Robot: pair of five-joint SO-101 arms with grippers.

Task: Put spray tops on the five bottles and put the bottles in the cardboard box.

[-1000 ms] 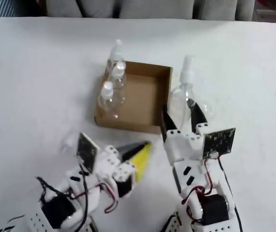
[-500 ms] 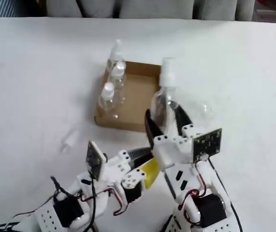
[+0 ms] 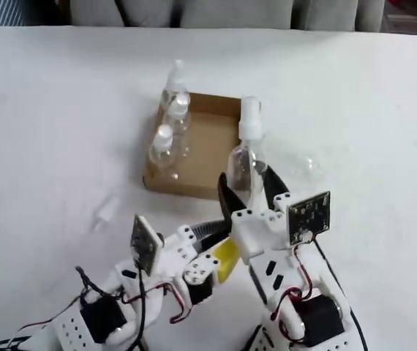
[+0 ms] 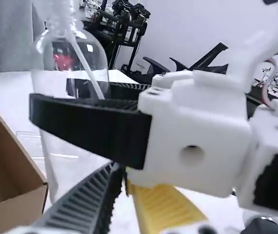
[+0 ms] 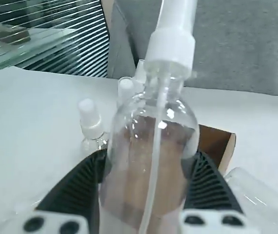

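My right gripper (image 3: 249,186) (image 5: 146,187) is shut on a clear bottle (image 3: 246,155) (image 5: 151,141) that has a white spray top and stands upright over the near right edge of the cardboard box (image 3: 210,150) (image 5: 216,142). Three capped bottles (image 3: 164,144) (image 5: 91,127) stand along the box's left side. One clear bottle (image 3: 308,167) without a top lies on the table to the right. My left gripper (image 3: 223,245) (image 4: 124,181), with one black and one yellow finger, is shut on nothing just in front of the box, close beside the right arm. It faces the held bottle (image 4: 69,63).
A loose white spray top (image 3: 106,212) lies on the white table (image 3: 47,110) left of the box, in front of the left arm. The two arms crowd together at the near edge. The box's middle and right part hold nothing.
The right gripper carried the bottle leftward from beside the box's right wall to over its near right edge. The left arm swung right, toward the right arm.
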